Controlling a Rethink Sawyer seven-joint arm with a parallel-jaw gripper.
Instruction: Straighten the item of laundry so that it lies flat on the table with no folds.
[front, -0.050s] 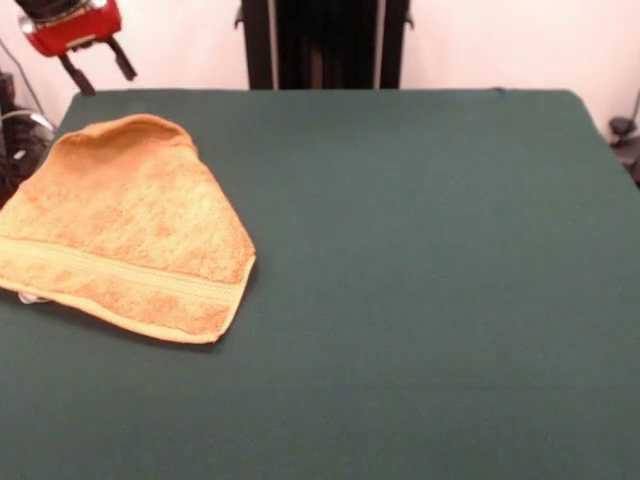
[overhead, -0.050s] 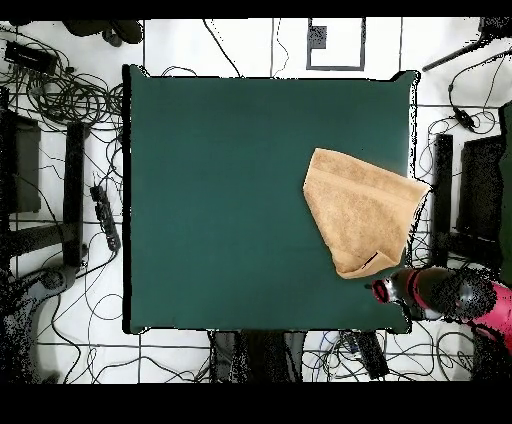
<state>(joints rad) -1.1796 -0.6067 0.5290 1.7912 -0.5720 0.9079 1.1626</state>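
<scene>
The orange-tan towel (front, -0.050s: 130, 230) lies on the left part of the green table (front, -0.050s: 420, 260). It is folded over into a rough triangle, with a rounded fold at its far end and a woven band along its near edge. A white bit, possibly the label (front, -0.050s: 30, 297), peeks out under its near left corner. In the overhead view the towel (overhead, -0.050s: 362, 212) reaches the table (overhead, -0.050s: 220, 200) at its right edge. My gripper (front, -0.050s: 100, 70) hangs over the table near its far left corner, apart from the towel, open with nothing between its black fingers. From overhead the gripper (overhead, -0.050s: 383, 291) sits just past the towel's pointed corner.
Cables (overhead, -0.050s: 60, 100) cover the floor around the table. Black stands (overhead, -0.050s: 478, 200) are beside the edge next to the towel. The black pedestal (front, -0.050s: 325, 45) rises behind the far edge. More cables (front, -0.050s: 15, 130) lie at the left of the front view.
</scene>
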